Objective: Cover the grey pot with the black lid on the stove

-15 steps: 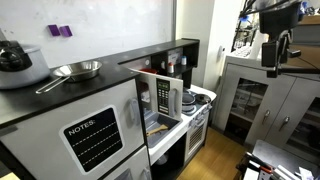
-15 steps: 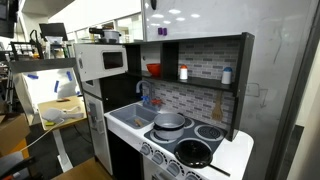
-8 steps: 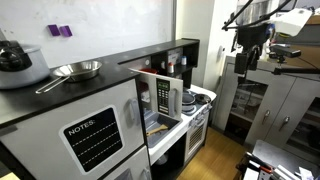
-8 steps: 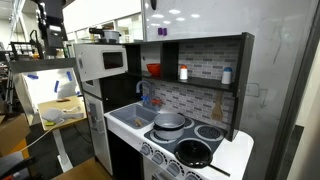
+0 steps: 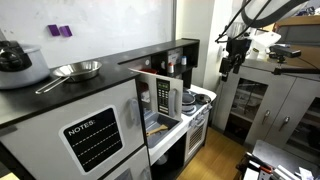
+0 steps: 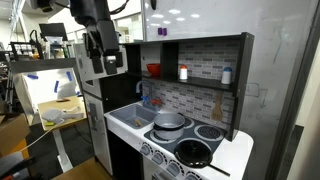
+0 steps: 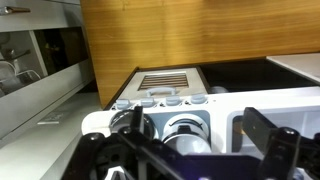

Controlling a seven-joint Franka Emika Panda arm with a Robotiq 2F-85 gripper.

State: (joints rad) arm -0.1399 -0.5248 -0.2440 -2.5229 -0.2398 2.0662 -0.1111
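End effector [image 5: 229,68] lowered, nearer (fingers [image 7: 268,135] seemingly apart)

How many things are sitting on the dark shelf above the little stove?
3. On the shelf, a red bowl sits at the left, a small jar in the middle, and a white bottle at the right. Others may be hidden in the dark corners.

I see black countertop [image 5: 60,98] in an exterior view: large pale pot [image 5: 20,68] with dark lid at one end, shallow silver pan [image 5: 80,69] just beside it. Chalkboard [image 5: 93,138] marked NOTES on white door below. Red bowl [image 6: 153,70] on dark shelf [image 6: 200,86], small bottle [image 6: 183,73] near it.
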